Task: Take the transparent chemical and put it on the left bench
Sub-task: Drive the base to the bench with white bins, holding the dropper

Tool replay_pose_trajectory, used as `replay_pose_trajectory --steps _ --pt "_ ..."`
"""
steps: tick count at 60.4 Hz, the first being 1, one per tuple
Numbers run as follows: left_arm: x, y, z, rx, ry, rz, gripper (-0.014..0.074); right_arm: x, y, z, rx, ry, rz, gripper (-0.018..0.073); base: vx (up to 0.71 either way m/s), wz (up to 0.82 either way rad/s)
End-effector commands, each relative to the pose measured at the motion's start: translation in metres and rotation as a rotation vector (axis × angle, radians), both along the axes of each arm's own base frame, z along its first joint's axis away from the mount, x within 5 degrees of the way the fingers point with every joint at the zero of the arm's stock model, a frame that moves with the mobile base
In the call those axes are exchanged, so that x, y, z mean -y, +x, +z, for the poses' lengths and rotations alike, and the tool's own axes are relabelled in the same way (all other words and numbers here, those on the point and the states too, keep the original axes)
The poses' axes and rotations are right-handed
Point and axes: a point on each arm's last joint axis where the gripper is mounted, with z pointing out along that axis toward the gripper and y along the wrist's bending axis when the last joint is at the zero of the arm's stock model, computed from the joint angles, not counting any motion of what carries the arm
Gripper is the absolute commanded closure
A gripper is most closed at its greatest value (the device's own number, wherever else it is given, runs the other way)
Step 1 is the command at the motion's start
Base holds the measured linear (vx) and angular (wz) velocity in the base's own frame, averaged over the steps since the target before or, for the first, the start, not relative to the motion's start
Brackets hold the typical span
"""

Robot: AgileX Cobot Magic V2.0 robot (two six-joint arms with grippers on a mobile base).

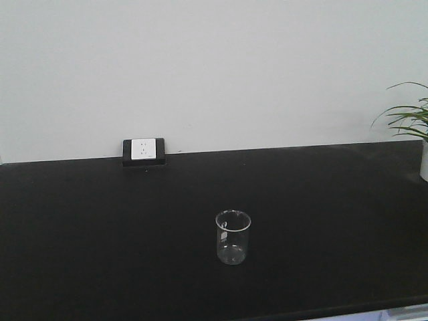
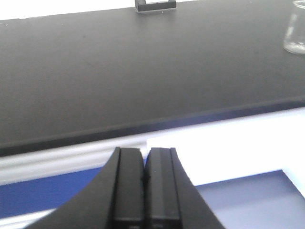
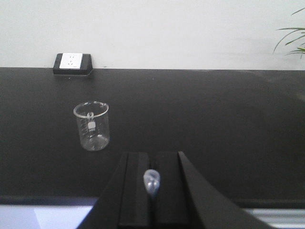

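In the right wrist view, the clear bulb of the transparent chemical (image 3: 151,180) sticks up between the jaws of my right gripper (image 3: 152,155), which is shut on it. The rest of this pipette is hidden behind the fingers. That gripper hangs over the front edge of the black bench (image 3: 214,124), to the right of a glass beaker (image 3: 91,126) and nearer than it. My left gripper (image 2: 145,150) is shut with nothing between its jaws, in front of and above the bench edge (image 2: 143,126). Neither gripper shows in the front view, where the beaker (image 1: 233,237) holds no pipette.
A black-framed wall socket (image 1: 144,151) sits at the back of the bench against the white wall. A green plant (image 1: 411,120) stands at the far right. The left wrist view catches the beaker (image 2: 295,33) far right and a blue surface (image 2: 47,191) below the bench.
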Motion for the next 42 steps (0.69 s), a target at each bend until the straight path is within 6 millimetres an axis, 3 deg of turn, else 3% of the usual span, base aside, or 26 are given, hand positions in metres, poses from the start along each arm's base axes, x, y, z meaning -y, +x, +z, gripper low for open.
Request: replay_pose_trajectory --steps 1,42 --pt "-0.0002 -0.0015 0.0027 0.081 -0.014 -0.001 0.06 -0.0036 -0.0004 0.0157 0.09 0.003 0.041 0.0562 -0.36 0.01" --pt "-0.0002 -0.0015 0.0027 0.081 -0.014 -0.001 0.06 -0.0036 -0.0004 0.0157 0.09 0.003 0.041 0.0562 -0.4 0.23"
